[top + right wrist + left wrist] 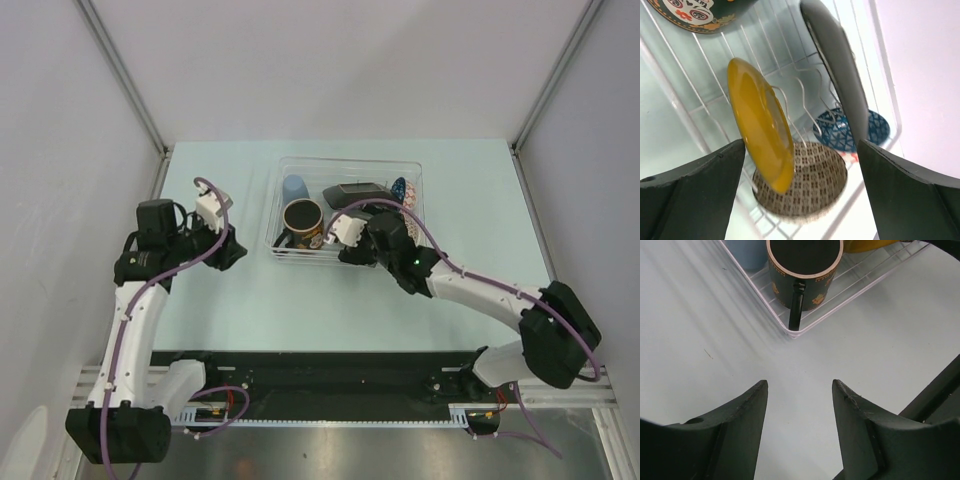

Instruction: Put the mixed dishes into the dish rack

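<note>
Saucer on edge in dish rack, apparently untouched; right end effector wide, left end effector half-open, empty.

The top edge of the left wrist view crops the light-blue cup.

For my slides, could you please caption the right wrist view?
Open right gripper before yellow saucer standing edgewise in dish rack.
</note>
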### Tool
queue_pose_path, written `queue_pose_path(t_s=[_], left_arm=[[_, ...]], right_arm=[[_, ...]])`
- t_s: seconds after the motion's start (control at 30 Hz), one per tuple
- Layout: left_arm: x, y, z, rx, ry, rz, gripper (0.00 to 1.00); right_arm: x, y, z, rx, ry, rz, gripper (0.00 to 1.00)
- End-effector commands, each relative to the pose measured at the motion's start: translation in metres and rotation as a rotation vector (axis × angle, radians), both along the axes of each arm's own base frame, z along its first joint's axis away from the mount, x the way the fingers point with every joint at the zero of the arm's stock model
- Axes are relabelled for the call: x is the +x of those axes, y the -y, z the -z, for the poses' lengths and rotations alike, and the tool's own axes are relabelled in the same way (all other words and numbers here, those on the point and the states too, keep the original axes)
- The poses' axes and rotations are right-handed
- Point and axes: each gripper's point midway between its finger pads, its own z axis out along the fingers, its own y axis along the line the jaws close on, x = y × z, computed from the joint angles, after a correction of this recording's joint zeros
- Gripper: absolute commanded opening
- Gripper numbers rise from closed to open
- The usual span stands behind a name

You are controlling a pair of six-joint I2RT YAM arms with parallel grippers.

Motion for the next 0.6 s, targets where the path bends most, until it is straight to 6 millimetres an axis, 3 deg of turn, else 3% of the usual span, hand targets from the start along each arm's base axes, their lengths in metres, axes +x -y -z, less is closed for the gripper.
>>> queue_pose_path(t_s=[0.0, 0.03, 0.07, 0.13, 0.17, 0.23, 0.27, 0.3, 0.33, 0.4, 0.5, 0.57], left_arm=[[0.001, 0.004, -0.035, -0.02, 0.099, 0.028, 0.6], [0.003, 0.004, -0.036, -0.017, 0.105, 0.028, 0.6], [0.003, 0.004, -0.039, -0.017, 0.114, 0.028, 0.6], [0.004, 0.004, -0.041, -0.021, 0.116, 0.022, 0.6], [0.005, 0.003, -0.042, -0.022, 0.117, 0.021, 0.6], [0.006, 0.004, -0.043, -0.03, 0.116, 0.019, 0.59], [0.006, 0.004, -0.044, -0.03, 0.117, 0.019, 0.59], [0.006, 0.005, -0.044, -0.037, 0.113, 0.017, 0.59], [0.007, 0.005, -0.045, -0.042, 0.111, 0.012, 0.59], [0.007, 0.008, -0.045, -0.056, 0.098, 0.015, 0.58], [0.007, 0.012, -0.042, -0.063, 0.088, 0.005, 0.57], [0.002, 0.025, -0.035, -0.06, 0.067, 0.025, 0.56]], right_arm=[[-0.019, 0.007, -0.054, 0.177, 0.053, 0.053, 1.0], [-0.022, 0.01, -0.065, 0.21, 0.069, 0.067, 1.0], [-0.027, 0.018, -0.088, 0.271, 0.112, 0.099, 1.0], [-0.037, 0.019, -0.109, 0.431, 0.095, 0.155, 1.0], [-0.044, 0.032, -0.123, 0.52, 0.091, 0.214, 1.0], [-0.057, 0.039, -0.138, 0.732, -0.001, 0.301, 1.0], [-0.066, 0.034, -0.143, 0.797, -0.065, 0.263, 1.0], [-0.074, 0.047, -0.15, 0.862, -0.103, 0.268, 1.0], [-0.088, 0.033, -0.15, 0.967, -0.238, 0.216, 1.0], [-0.098, 0.033, -0.139, 1.042, -0.391, 0.24, 1.0], [-0.105, 0.036, -0.109, 1.019, -0.515, 0.337, 1.0], [-0.109, 0.038, -0.093, 0.996, -0.572, 0.398, 1.0]])
